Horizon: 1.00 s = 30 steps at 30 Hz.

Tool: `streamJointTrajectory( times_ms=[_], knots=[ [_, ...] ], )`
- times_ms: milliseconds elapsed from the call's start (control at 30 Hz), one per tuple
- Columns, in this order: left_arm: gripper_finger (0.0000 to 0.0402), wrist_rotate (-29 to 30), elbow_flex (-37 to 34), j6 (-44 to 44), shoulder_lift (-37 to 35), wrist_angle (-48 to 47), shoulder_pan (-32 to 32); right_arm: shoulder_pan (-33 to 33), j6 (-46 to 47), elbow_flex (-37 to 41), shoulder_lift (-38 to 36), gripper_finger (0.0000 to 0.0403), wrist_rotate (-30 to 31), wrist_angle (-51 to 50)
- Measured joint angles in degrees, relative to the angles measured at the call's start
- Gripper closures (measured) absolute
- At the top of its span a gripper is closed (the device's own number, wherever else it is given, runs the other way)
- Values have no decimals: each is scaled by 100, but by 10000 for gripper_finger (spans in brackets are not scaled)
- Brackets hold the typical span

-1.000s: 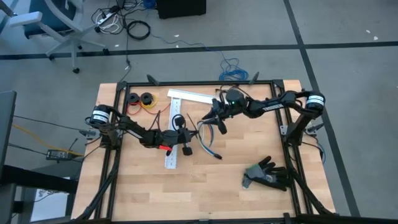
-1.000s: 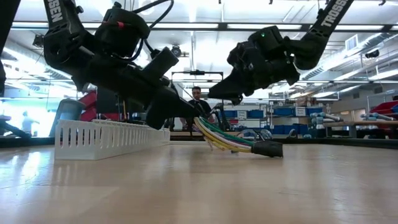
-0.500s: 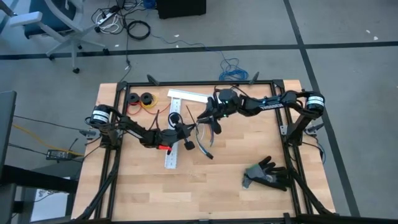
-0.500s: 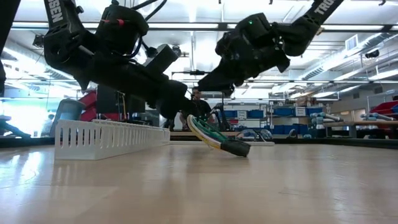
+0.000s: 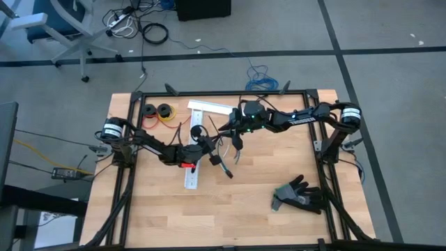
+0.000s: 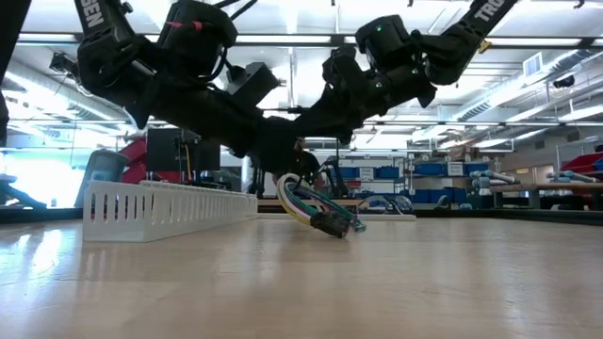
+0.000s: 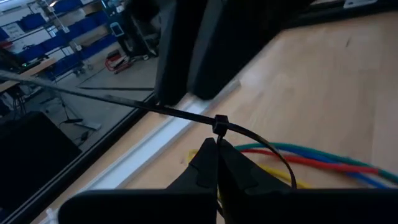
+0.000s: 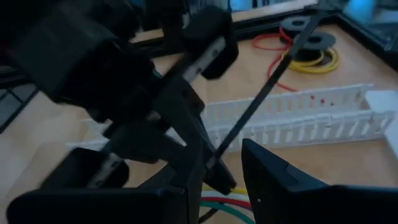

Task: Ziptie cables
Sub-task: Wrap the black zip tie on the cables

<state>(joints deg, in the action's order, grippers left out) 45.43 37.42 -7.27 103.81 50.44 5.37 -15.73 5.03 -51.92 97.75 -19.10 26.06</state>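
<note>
The cables [image 5: 224,159], blue, red, green and yellow wires with a black end, hang from my left gripper by the ziptie at mid-table. They also show in the low view [image 6: 306,202] and the left wrist view [image 7: 323,168]. The black ziptie [image 7: 124,99] is looped round them. My left gripper [image 7: 216,149] is shut on the ziptie beside them; it also shows in the high view [image 5: 208,143]. My right gripper [image 8: 217,165] is open and close against my left gripper [image 5: 233,132]. The ziptie's tail [image 8: 267,87] runs out between its fingers. My left gripper pinches the ziptie's strap just below its head [image 7: 219,122] between its two fingertips. The loop [image 7: 283,162] curves from there round the cables. The tail runs straight away from the head, off the table. Whether my right gripper touches the tail, I cannot tell.
A white slotted duct [image 5: 194,157] lies under my left gripper and a flat white strip [image 5: 212,107] lies at the far edge. Two small wire spools [image 5: 157,113] stand at the far left. A black glove [image 5: 300,195] lies near the right front.
My right gripper has gone toward the table's left edge, up against my left gripper. The cable bundle has been drawn left with them. Its black end has slid left and the bundle has curled in tighter.
</note>
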Motion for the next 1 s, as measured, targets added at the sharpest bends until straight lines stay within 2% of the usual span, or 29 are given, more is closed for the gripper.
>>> streamJointTrajectory(
  times_ms=[167,233,433,533,767,1000],
  knots=[
    [398,14,94,1,8,-106,-6,10,137,-143,344,319,-363,18],
    [398,16,94,11,7,-155,-9,22,49,-220,413,330,-283,2],
    [398,55,92,30,4,-222,-5,24,-221,-284,435,391,-172,86],
    [397,50,92,176,-2,-225,0,19,-225,-284,435,387,-165,116],
    [375,19,92,1278,-2,-272,13,-24,-257,-284,435,396,-170,60],
    [315,-74,88,1355,-2,-391,107,-133,-257,-284,435,397,-211,-162]
  ],
)
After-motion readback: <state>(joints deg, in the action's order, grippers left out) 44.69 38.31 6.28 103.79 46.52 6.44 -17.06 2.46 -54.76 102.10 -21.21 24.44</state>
